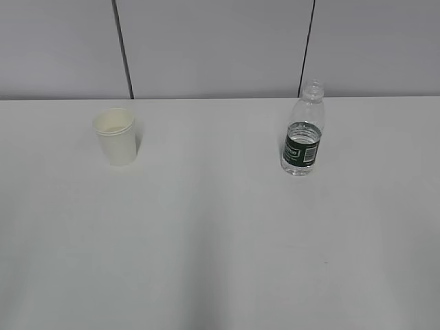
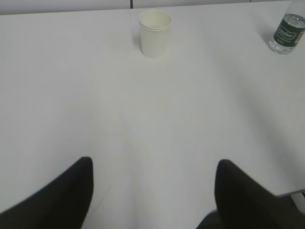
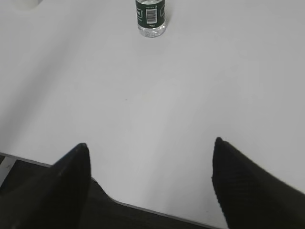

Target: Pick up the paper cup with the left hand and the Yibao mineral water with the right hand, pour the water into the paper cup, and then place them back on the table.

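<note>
Far ahead of left tool [image 2: 152,167]: paper cup [image 2: 154,33], upright, untouched.

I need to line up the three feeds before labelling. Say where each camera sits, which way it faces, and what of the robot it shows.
Exterior view: raised at the table's near side, looking down at a slant toward the back wall; paper cup left, Yibao mineral water right; no robot part shows.
Left wrist view: behind the left hand, facing forward over the table; two open black fingers low in frame.
Right wrist view: behind the right hand, facing the bottle; open fingers again.
Shared: all three show the bottle.
</note>
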